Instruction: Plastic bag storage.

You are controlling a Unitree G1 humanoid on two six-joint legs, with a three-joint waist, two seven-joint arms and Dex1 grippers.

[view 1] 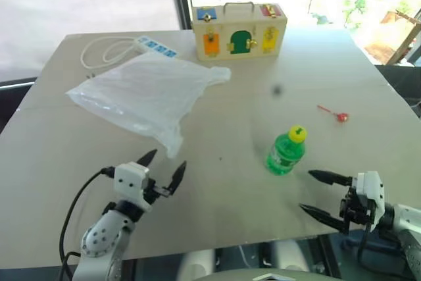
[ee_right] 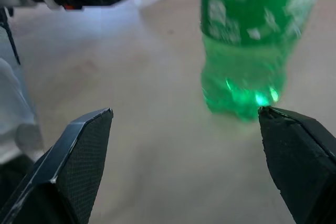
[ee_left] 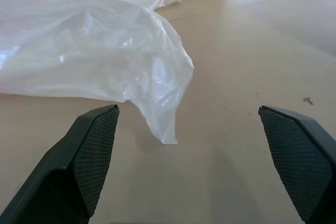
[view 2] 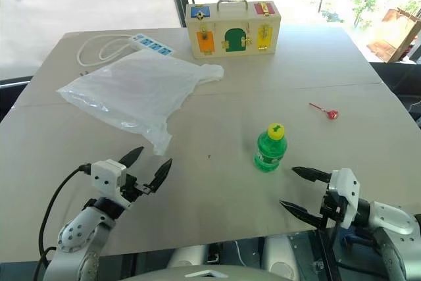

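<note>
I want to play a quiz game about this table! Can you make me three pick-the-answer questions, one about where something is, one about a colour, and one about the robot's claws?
1. Where does the plastic bag lie?
A. inside the wooden box
B. flat on the table, ahead of the left gripper
C. under the bottle

2. What colour is the green bottle's cap?
A. yellow
B. blue
C. black

3. How is the right gripper?
A. shut on the bottle
B. shut on nothing
C. open, holding nothing

Answers: 1 B, it is spread on the tabletop; 2 A, the cap is yellow; 3 C, its fingers stand apart.
</note>
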